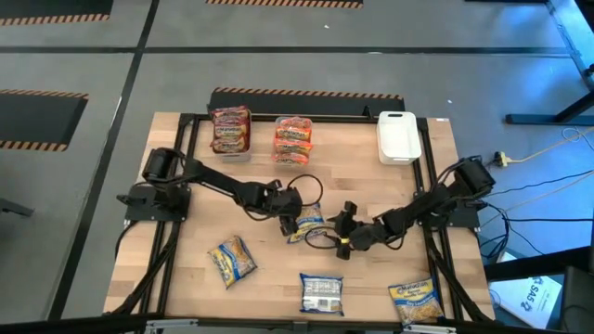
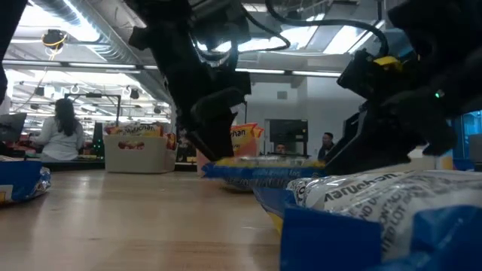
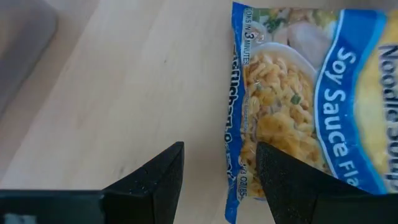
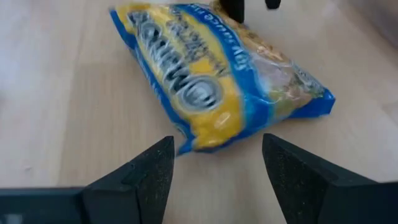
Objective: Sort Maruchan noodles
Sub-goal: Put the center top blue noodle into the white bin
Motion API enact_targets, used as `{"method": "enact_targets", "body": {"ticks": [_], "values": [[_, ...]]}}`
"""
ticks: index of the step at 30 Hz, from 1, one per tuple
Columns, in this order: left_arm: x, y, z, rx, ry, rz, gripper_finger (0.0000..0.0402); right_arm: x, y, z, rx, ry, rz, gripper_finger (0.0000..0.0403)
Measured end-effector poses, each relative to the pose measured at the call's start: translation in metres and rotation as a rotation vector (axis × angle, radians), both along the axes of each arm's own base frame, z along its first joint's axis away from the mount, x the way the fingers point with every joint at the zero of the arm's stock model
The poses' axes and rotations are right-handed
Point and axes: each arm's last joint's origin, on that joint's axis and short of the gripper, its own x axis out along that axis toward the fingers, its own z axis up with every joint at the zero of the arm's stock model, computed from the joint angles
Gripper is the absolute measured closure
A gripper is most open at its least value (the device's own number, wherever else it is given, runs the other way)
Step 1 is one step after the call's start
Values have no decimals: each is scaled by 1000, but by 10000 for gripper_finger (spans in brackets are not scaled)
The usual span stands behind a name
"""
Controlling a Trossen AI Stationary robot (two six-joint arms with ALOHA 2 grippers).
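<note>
Closest to the low camera lay a blue-and-white noodle packet (image 2: pixel 376 207), flat on the desk (image 2: pixel 128 218) and filling the foreground, with another blue packet (image 2: pixel 256 171) beyond it under both dark arms; from above, that centre packet (image 1: pixel 307 224) sat between the left end effector (image 1: pixel 289 223) and the right end effector (image 1: pixel 340 243), while three more blue packets (image 1: pixel 231 260) lay loose along the near edge, presumably awaiting their turn; red packets (image 1: pixel 231 129) and pink-orange packets (image 1: pixel 293 139) were already grouped in bins at the far edge, beside a white bin (image 1: pixel 399 135) that looked empty, likely meant for the blue kind; the left wrist view showed its fingers (image 3: pixel 155 180) spread, one over the packet's edge (image 3: pixel 298 106), gripping nothing; the right wrist view showed fingers (image 4: pixel 140 174) likewise parted and empty, just short of the same packet (image 4: pixel 217 81).
</note>
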Motion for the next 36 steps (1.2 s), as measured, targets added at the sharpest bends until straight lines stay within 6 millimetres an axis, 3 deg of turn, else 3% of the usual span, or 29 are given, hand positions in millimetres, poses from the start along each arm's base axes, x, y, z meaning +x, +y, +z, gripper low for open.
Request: {"method": "enact_targets", "body": {"ticks": [13, 17, 21, 25, 29, 36], "values": [[3, -44, -13, -136, -38, -92, 208, 4, -32, -8, -143, 113, -183, 171], [5, -53, -10, -134, -83, -134, 208, 3, -42, 5, -185, 124, -190, 171], [2, -54, -2, -113, -92, -163, 208, -4, -43, 36, -202, 140, -198, 171], [-1, -53, 14, -78, -123, -203, 208, -14, -41, 65, -23, 128, -195, 171], [1, -54, 21, 13, -156, -265, 208, -21, -38, 80, 289, 71, -197, 171], [17, -65, -10, 107, -196, -382, 208, -28, -38, 57, 689, 82, -250, 171]]}}
